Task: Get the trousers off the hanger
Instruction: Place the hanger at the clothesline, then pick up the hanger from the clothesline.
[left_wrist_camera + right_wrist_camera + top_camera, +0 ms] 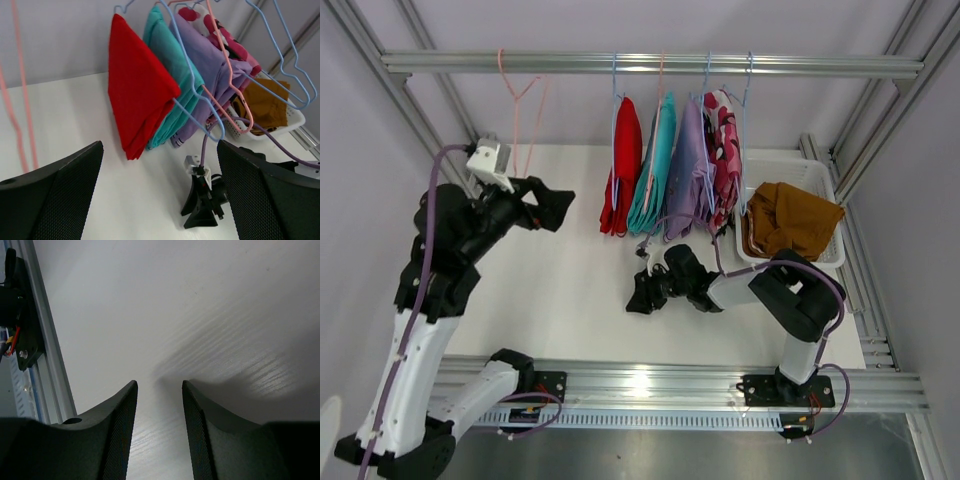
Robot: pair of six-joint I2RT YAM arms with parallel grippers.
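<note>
Top external view: four pairs of trousers hang folded over hangers on the overhead rail (800,66), packed close together. From left to right they are the red pair (623,165), the teal pair (655,165), the lilac pair (685,170) and the pink camouflage pair (725,150). The mustard-brown pair (790,215) lies bunched in the white basket (823,180) at the right side of the table (570,290), off any hanger. A bare pink hanger (520,110) hangs alone further left on the rail. The left gripper (555,205) is raised above the table, left of the red pair and apart from it. The left wrist view shows its fingers spread wide with nothing between them. The right gripper (638,298) sits low over the table in front of the hanging pairs. In the right wrist view its fingers stand a narrow gap apart, gripping nothing, with bare tabletop beyond.
</note>
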